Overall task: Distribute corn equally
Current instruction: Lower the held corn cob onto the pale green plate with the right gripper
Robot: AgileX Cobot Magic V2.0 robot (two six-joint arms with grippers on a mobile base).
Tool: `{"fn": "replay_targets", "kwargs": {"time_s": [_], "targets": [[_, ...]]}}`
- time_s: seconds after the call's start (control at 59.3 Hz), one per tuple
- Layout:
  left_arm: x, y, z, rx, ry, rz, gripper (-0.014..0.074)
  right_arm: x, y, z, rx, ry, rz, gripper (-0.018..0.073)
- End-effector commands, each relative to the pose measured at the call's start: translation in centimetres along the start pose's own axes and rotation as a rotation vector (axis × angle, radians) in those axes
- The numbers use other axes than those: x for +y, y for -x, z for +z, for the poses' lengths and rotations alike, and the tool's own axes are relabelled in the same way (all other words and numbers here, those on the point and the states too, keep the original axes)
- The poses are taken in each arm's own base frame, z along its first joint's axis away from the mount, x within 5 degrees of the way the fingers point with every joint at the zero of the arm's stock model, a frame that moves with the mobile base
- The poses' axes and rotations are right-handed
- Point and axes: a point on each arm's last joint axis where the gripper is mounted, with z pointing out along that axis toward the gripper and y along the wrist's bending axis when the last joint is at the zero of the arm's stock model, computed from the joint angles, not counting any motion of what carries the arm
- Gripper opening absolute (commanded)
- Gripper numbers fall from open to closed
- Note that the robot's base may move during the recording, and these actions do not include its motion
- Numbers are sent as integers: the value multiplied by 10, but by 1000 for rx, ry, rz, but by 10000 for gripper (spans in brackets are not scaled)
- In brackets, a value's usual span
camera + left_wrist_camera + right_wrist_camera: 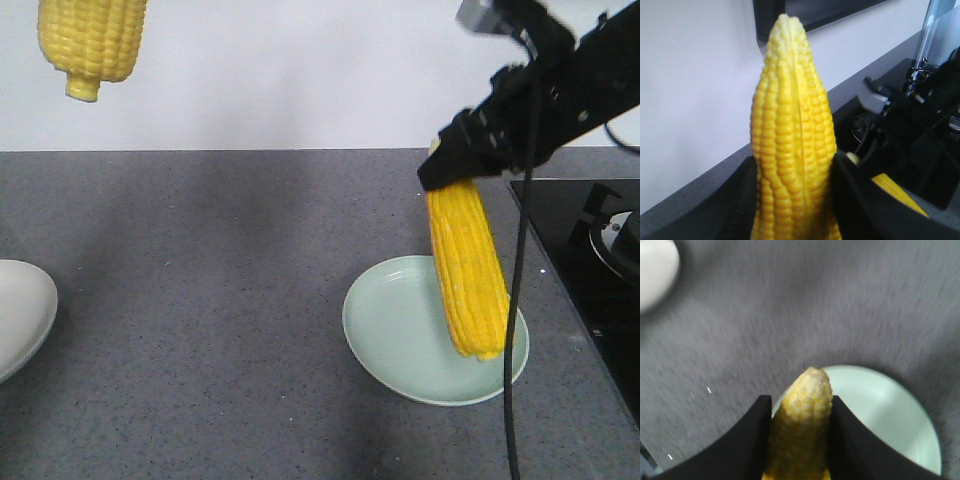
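Two corn cobs are held in the air. One corn cob point(91, 42) hangs stub end down at the top left of the front view. In the left wrist view it point(792, 140) stands tip up, with my left gripper point(794, 200) shut on it. My right gripper point(458, 178) is shut on the tip end of the other corn cob point(468, 268), which slants down, tip high, over a pale green plate point(390, 320). The right wrist view shows that cob's tip point(807, 395) between the black fingers point(747, 440), above the green plate point(885, 415).
A white plate point(18, 312) sits at the left edge of the grey counter point(220, 260); it also shows as a white plate point(655, 270) in the right wrist view. A black stovetop point(585, 250) with a burner lies at the right. A black cable point(515, 380) hangs from the right arm.
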Motion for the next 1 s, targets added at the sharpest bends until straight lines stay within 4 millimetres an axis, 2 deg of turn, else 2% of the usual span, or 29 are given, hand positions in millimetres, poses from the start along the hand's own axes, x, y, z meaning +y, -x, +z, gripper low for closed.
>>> {"fn": "replay_targets", "kwargs": {"time_s": [0.0, 0.067, 0.169, 0.472, 0.81, 0.978], "targets": [[-7, 14, -16, -113, 7, 0, -8, -3, -1, 5, -75, -8, -35, -3], [-7, 14, -16, -113, 7, 0, -8, -11, -6, 18, -51, -7, -31, -1], [-7, 14, -16, -113, 7, 0, -8, -16, -8, 28, -32, -6, -38, 4], [-7, 14, -16, -113, 7, 0, -8, -24, -3, 36, -68, -38, -54, 76], [-7, 14, -16, -113, 7, 0, -8, -26, -5, 37, -51, -42, -58, 300], [-7, 14, -16, -113, 7, 0, -8, -25, -8, 37, -21, -37, -65, 371]]}}
